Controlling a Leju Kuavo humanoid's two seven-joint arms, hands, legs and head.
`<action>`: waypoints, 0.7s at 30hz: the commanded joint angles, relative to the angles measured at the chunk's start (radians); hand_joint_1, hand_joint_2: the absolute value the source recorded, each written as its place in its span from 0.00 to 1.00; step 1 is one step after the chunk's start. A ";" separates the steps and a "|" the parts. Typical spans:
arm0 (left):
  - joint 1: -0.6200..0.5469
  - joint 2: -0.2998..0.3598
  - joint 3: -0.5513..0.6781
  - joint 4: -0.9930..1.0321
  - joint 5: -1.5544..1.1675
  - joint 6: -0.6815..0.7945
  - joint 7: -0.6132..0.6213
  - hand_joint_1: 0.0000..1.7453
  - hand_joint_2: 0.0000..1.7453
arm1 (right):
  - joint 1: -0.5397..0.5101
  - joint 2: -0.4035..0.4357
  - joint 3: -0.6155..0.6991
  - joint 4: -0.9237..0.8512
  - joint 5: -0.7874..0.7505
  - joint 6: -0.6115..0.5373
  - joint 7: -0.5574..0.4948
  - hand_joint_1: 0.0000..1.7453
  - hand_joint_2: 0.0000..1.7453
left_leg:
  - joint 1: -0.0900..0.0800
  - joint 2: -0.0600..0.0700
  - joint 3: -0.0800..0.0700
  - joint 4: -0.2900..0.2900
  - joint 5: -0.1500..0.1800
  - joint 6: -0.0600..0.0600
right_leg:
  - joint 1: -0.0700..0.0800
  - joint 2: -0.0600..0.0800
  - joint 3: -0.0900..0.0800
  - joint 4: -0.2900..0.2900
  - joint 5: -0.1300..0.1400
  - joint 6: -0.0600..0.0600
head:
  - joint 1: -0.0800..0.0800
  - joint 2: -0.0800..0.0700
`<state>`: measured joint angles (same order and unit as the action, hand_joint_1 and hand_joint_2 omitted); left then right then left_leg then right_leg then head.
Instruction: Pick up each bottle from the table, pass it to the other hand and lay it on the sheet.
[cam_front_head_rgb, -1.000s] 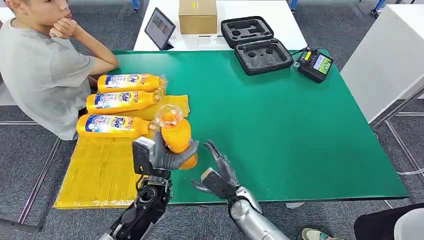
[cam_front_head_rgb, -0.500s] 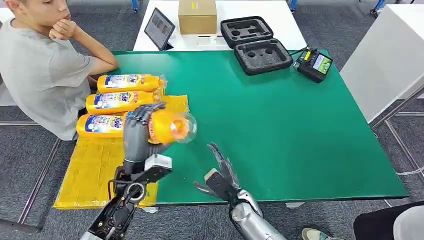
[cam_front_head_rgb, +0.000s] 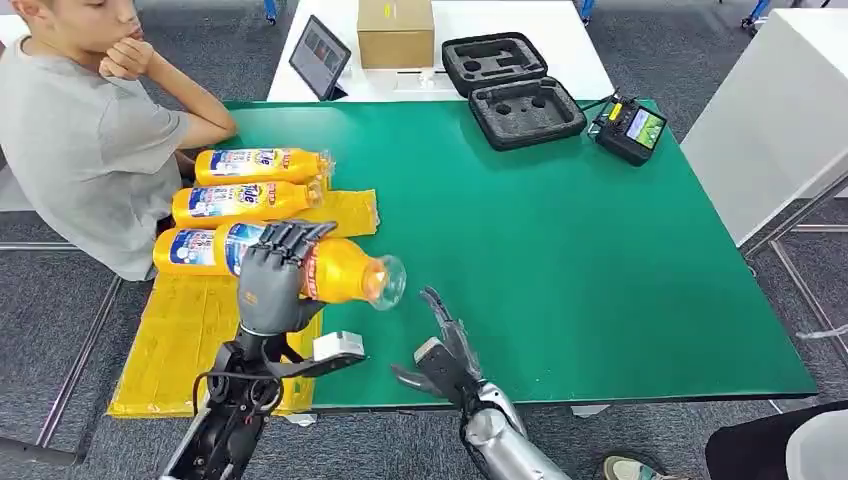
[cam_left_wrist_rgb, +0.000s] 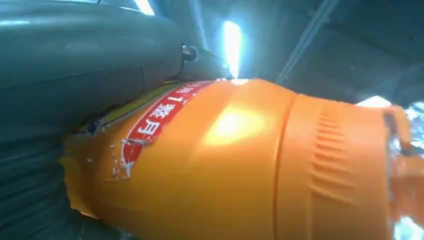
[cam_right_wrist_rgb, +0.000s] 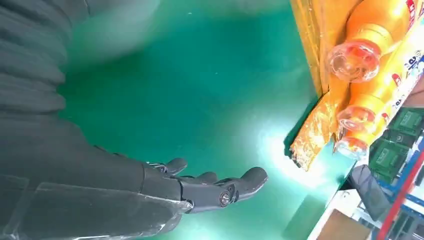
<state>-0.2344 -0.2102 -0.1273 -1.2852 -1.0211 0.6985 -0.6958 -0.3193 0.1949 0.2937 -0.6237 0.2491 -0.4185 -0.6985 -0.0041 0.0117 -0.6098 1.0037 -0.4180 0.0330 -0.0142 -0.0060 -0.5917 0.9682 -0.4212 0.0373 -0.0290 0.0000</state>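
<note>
Orange detergent bottle (cam_front_head_rgb: 335, 271) gripped sideways in left hand (cam_front_head_rgb: 271, 280), fingers wrapped over label, clear cap toward frame centre, hovering at right edge of yellow sheet (cam_front_head_rgb: 190, 345), lower left. Right hand (cam_front_head_rgb: 443, 352) bottom centre, fingers spread, holding nothing. Three bottles (cam_front_head_rgb: 240, 202) lying on sheet. Step judged: laying down after handover. Next: lower beside nearest bottle, unclasp.

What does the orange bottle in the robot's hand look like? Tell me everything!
The held bottle is bright orange, glossy plastic, with a clear rounded cap and a blue, white and red label. It lies on its side, cap toward the green table, partly over the yellow sheet's edge. The left hand grips its middle, dark fingers wrapped over the label. It doesn't rest on the sheet yet.
</note>
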 joint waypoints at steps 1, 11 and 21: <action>0.010 -0.031 0.192 0.060 -0.241 0.000 0.143 1.00 1.00 | 0.017 -0.032 0.016 -0.061 -0.028 -0.005 0.000 0.00 1.00 | 0.001 0.000 0.004 0.000 -0.001 -0.002 | 0.001 0.001 0.003 -0.001 -0.001 -0.001 | 0.000 0.000; -0.034 0.025 0.170 0.152 -0.265 0.000 0.314 1.00 1.00 | 0.182 -0.103 -0.004 -0.558 0.004 -0.093 0.000 0.00 1.00 | 0.000 -0.003 0.000 0.000 0.000 -0.001 | 0.000 -0.002 0.000 0.000 -0.001 -0.001 | 0.000 0.000; -0.066 0.029 0.144 0.238 -0.283 0.000 0.369 1.00 1.00 | 0.245 -0.095 -0.029 -0.630 0.048 -0.090 0.000 0.00 1.00 | 0.000 -0.003 0.001 -0.001 0.000 -0.001 | 0.000 -0.002 0.001 -0.001 -0.001 -0.001 | 0.000 0.000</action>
<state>-0.2351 -0.2037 0.0282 -1.1754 -1.3000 0.6989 -0.3494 -0.1086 0.1144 0.2899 -1.1838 0.2896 -0.5146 -0.7000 -0.0041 0.0116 -0.6106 1.0037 -0.4180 0.0330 -0.0142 -0.0064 -0.5930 0.9680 -0.4212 0.0372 -0.0290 0.0000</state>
